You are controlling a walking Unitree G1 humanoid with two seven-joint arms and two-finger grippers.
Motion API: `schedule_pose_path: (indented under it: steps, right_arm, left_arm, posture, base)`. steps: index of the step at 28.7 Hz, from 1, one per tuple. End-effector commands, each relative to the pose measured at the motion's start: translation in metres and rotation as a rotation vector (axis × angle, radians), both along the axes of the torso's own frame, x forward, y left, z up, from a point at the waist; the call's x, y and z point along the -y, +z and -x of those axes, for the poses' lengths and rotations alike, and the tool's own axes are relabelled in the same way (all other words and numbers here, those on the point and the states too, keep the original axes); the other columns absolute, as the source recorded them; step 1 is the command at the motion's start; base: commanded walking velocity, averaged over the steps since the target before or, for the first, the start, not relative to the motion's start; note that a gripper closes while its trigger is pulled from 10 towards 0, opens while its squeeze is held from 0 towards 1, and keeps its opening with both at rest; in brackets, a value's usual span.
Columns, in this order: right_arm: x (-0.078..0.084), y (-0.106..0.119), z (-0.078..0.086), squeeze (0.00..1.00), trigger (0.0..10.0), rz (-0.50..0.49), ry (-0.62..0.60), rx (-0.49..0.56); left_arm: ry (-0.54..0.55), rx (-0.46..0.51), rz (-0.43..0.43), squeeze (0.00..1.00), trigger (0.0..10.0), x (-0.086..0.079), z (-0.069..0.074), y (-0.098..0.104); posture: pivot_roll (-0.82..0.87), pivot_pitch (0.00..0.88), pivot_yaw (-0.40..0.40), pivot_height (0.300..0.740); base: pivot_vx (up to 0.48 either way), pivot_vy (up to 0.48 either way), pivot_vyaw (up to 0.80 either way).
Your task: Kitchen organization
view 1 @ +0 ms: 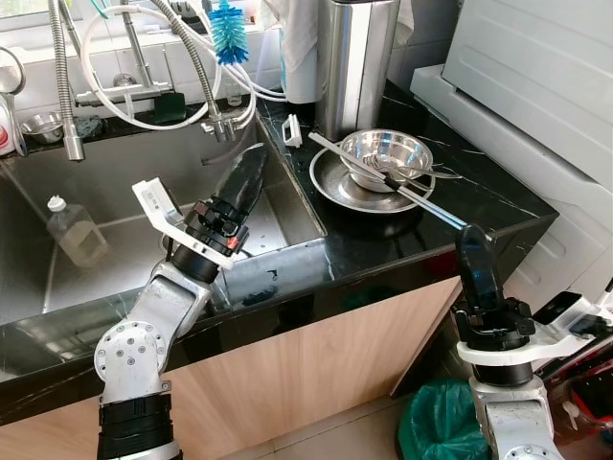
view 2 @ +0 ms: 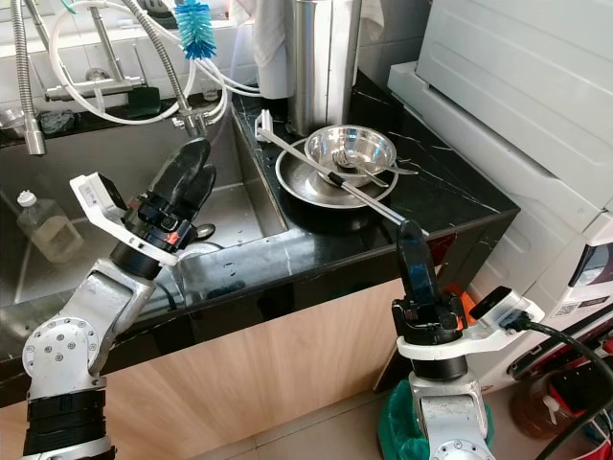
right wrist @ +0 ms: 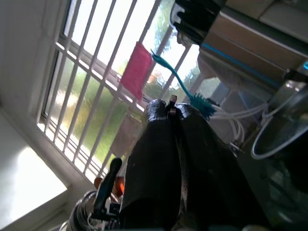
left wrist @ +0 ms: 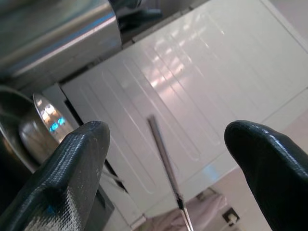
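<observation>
L gripper (view 1: 247,179) w/ fingers spread wide, empty, hovers over the sink (view 1: 115,206) edge, aimed toward the steel bowl (view 1: 386,153) on its plate (view 1: 337,187), off to its right on the black counter (view 1: 479,196). The long utensil (view 1: 421,202) is held in the air diagonal over bowl and plate, handle toward the counter's front corner. R gripper (view 1: 476,264), fingers pressed together on the end of its handle, sits below that corner.

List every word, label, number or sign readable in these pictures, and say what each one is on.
No text can be read anywhere.
Label on the white appliance at the far right: print too small and blurred to read.
Plastic bottle in the sink: no legible label.
Blue glow reflected in the steel bowl, left wrist view: no characters can be made out.
</observation>
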State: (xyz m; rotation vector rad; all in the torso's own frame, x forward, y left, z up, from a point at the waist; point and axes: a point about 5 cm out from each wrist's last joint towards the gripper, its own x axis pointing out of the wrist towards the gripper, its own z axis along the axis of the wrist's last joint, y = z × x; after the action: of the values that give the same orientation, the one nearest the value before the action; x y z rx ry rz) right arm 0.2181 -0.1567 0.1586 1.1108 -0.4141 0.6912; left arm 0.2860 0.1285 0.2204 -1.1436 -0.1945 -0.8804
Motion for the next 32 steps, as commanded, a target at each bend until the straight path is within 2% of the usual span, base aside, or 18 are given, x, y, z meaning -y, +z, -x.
schedule_pose_path:
  steps: [1, 9, 20, 22, 23, 24, 26, 27, 29, 31, 32]
  right_arm:
    - [-0.006, -0.004, 0.000, 0.00, 10.0, 0.019, 0.030, -0.027]
    - [-0.012, -0.004, 0.003, 0.00, 10.0, 0.067, 0.084, -0.010]
    - [-0.019, -0.006, 0.006, 0.00, 10.0, 0.109, 0.140, 0.000]
    - [-0.021, -0.007, 0.008, 0.00, 10.0, 0.125, 0.153, 0.008]
    - [-0.021, -0.007, 0.008, 0.00, 10.0, 0.128, 0.156, 0.008]
    - [-0.022, -0.007, 0.008, 0.00, 10.0, 0.129, 0.157, 0.009]
    - [-0.022, -0.007, 0.008, 0.00, 10.0, 0.131, 0.159, 0.007]
    - [-0.022, -0.007, 0.008, 0.00, 10.0, 0.133, 0.161, 0.007]
    - [-0.023, -0.008, 0.009, 0.00, 10.0, 0.145, 0.170, 0.011]
    - [-0.024, -0.008, 0.009, 0.00, 10.0, 0.153, 0.177, 0.012]
    - [-0.025, -0.008, 0.009, 0.00, 10.0, 0.155, 0.176, 0.011]
  left_arm:
    - [-0.013, 0.028, -0.028, 0.00, 10.0, 0.001, 0.004, 0.003]
    - [-0.053, 0.040, -0.127, 0.00, 10.0, 0.013, 0.009, 0.000]
    - [-0.062, 0.038, -0.177, 0.00, 10.0, 0.018, 0.011, -0.005]
    - [-0.062, 0.037, -0.183, 0.00, 8.4, 0.018, 0.011, -0.006]
    - [-0.061, 0.036, -0.185, 0.00, 6.2, 0.018, 0.011, -0.006]
    - [-0.060, 0.035, -0.186, 0.00, 4.8, 0.018, 0.011, -0.006]
    - [-0.054, 0.030, -0.186, 0.00, 3.9, 0.019, 0.010, -0.007]
    - [-0.054, 0.030, -0.185, 0.00, 3.1, 0.019, 0.010, -0.007]
    - [-0.050, 0.030, -0.180, 0.00, 2.7, 0.018, 0.010, -0.006]
    - [-0.047, 0.030, -0.175, 0.00, 0.0, 0.018, 0.009, -0.005]
    - [-0.044, 0.029, -0.172, 0.00, 0.0, 0.018, 0.009, -0.005]
  posture:
    - [0.03, 0.051, 0.025, 0.740]
    - [0.03, 0.051, 0.025, 0.740]
    - [0.03, 0.039, 0.023, 0.740]
    - [0.03, 0.037, 0.023, 0.740]
    - [0.03, 0.036, 0.021, 0.740]
    - [0.03, 0.036, 0.021, 0.740]
    - [0.03, 0.036, 0.021, 0.740]
    - [0.03, 0.036, 0.021, 0.740]
    - [0.03, 0.039, 0.019, 0.740]
    - [0.03, 0.041, 0.018, 0.740]
    - [0.03, 0.044, 0.018, 0.740]
  base:
    - [0.000, 0.000, 0.00]
    - [0.000, 0.000, 0.00]
    - [0.000, 0.000, 0.00]
    - [0.000, 0.000, 0.00]
    - [0.000, 0.000, 0.00]
    - [0.000, 0.000, 0.00]
    - [0.000, 0.000, 0.00]
    - [0.000, 0.000, 0.00]
    - [0.000, 0.000, 0.00]
    - [0.000, 0.000, 0.00]
    - [0.000, 0.000, 0.00]
